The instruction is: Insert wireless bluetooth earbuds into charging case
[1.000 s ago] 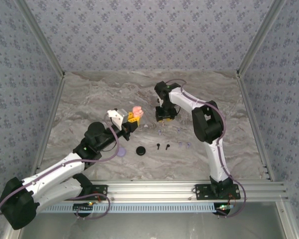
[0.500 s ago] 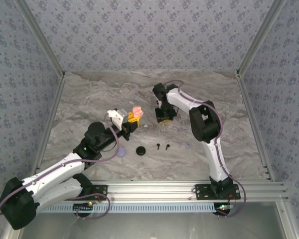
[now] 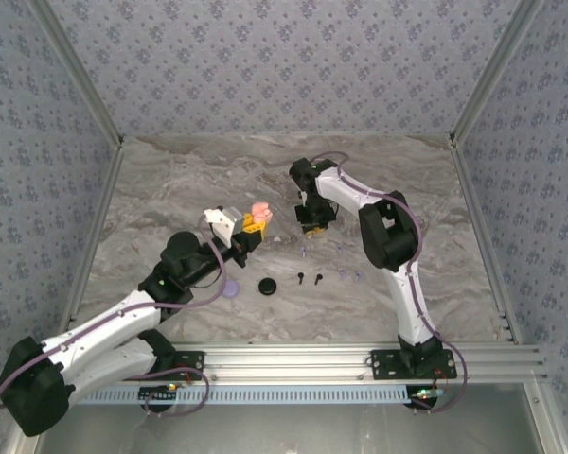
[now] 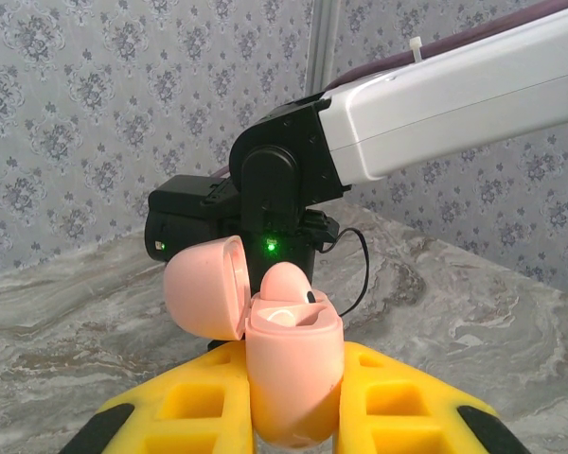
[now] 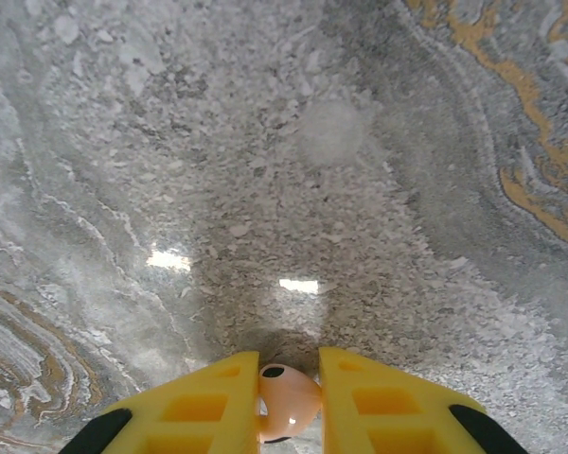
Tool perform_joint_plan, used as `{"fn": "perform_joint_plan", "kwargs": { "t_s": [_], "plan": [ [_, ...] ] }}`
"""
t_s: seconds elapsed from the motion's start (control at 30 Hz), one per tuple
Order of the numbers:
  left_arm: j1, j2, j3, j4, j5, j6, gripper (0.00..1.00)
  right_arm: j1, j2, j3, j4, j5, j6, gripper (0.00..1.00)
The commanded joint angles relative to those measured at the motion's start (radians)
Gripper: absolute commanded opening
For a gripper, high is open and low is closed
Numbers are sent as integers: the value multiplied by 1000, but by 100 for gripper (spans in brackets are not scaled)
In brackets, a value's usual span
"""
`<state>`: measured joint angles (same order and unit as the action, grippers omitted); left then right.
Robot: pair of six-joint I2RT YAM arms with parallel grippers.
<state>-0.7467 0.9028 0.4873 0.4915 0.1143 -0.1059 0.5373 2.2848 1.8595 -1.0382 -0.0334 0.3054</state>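
**A:** From above, what do the buds look like?

**B:** They are tiny stemmed specks on the table (image 3: 170, 189). The black buds (image 3: 302, 278) sit side by side, and the lavender buds (image 3: 342, 275) lie just to their right. Both pairs are nearer the arm bases than the right gripper (image 3: 311, 223), and well apart from it. A black case (image 3: 267, 285) and a lavender case (image 3: 230, 291) lie to their left.

**A:** And the left gripper?

**B:** The left gripper (image 3: 253, 225) holds a pink case (image 3: 259, 210) above the table, just left of the right gripper.

**A:** What does the left wrist view show?

**B:** The yellow fingers (image 4: 194, 402) are pressed against both sides of the pink case (image 4: 293, 369). It stands upright with its lid swung open to the left. A rounded pale pink bud (image 4: 284, 282) with a small dark dot pokes up from its mouth. The right arm (image 4: 435, 104) fills the space right behind it.

**A:** And the right wrist view?

**B:** The right gripper (image 5: 289, 364) is clamped on a pink bud (image 5: 289, 402). It is glossy and pale, with a dark oval spot on top. The bud is pinched between the two yellow fingers (image 5: 204, 405), right at their tips. Grey marble table (image 5: 293, 170) lies beyond it, with a dark shadow just past the bud. I cannot tell whether the bud touches the table.
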Motion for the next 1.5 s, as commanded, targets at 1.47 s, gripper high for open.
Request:
{"fn": "perform_joint_plan", "kwargs": {
  "t_s": [1.47],
  "plan": [
    [-6,315,150,126,292,-74,0,222,-858,-310,246,27,-460,21]
  ]
}}
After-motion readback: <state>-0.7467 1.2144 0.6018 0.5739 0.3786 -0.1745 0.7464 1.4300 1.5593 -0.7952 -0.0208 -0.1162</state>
